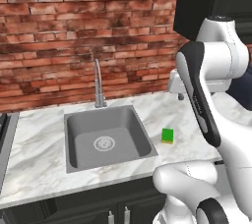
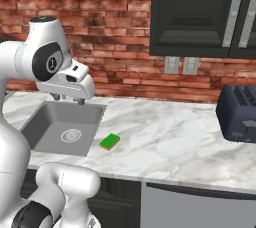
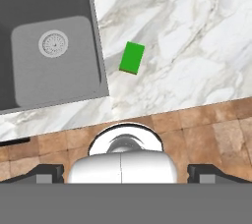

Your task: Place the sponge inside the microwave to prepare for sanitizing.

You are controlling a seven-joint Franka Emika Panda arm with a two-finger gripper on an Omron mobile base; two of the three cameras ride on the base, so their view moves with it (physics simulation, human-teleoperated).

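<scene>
The sponge [image 1: 168,135] [image 2: 109,142] [image 3: 132,58] is a small green block with a yellow underside. It lies flat on the marble counter just right of the sink. My gripper [image 1: 180,96] [image 2: 69,99] [image 3: 125,173] hangs well above the counter, pointing down, right of the sink and in front of the sponge. Its fingers stand wide apart and open, with nothing between them. In the hand view the sponge sits far below, slightly right of centre. The microwave is out of view.
A grey sink [image 1: 74,120] [image 2: 37,122] [image 3: 98,46] with a tall faucet [image 1: 98,83] is set into the marble counter [image 2: 170,137]. A dark toaster [image 2: 239,112] stands at the far right. Dark cabinets [image 2: 195,12] hang above, against the brick wall.
</scene>
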